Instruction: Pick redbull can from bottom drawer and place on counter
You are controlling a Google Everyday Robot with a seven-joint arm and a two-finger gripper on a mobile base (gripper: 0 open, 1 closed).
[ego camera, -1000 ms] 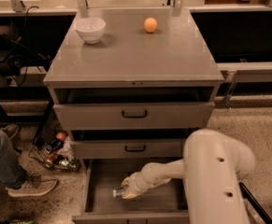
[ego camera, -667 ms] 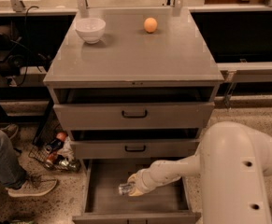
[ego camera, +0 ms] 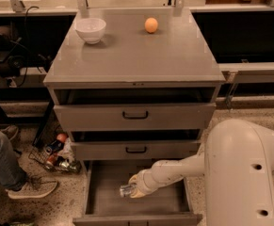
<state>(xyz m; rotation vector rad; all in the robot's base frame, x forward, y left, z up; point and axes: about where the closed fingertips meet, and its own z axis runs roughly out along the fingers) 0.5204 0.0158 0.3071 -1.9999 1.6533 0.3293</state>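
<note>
Robot arm (ego camera: 242, 171) fills lower right, bent down and leftward so its forearm can get in under the two upper drawers (ego camera: 135, 117). Counter (ego camera: 136, 62) on top of the cabinet is the drop-off; front and middle are bare, so room to set a can down. Bottom drawer (ego camera: 101, 199) is pulled fully out, flat floor exposed from above, which is why the reach works from this side. Person's leg and shoe (ego camera: 14, 173) at far left, well apart from the cabinet. Clutter of cans and bottles (ego camera: 59, 155) on the floor left of the drawers, not task items. Gripper (ego camera: 134, 189) sits inside the bottom drawer, mid-floor, fingers closed around the redbull can (ego camera: 125, 190). Can lies sideways, poking out left of the gripper; cannot tell whether it touches the floor. White bowl (ego camera: 90, 29) and orange (ego camera: 151, 25) at the counter's back, apart from each other. Judged step: grasp made, lift out next.
</note>
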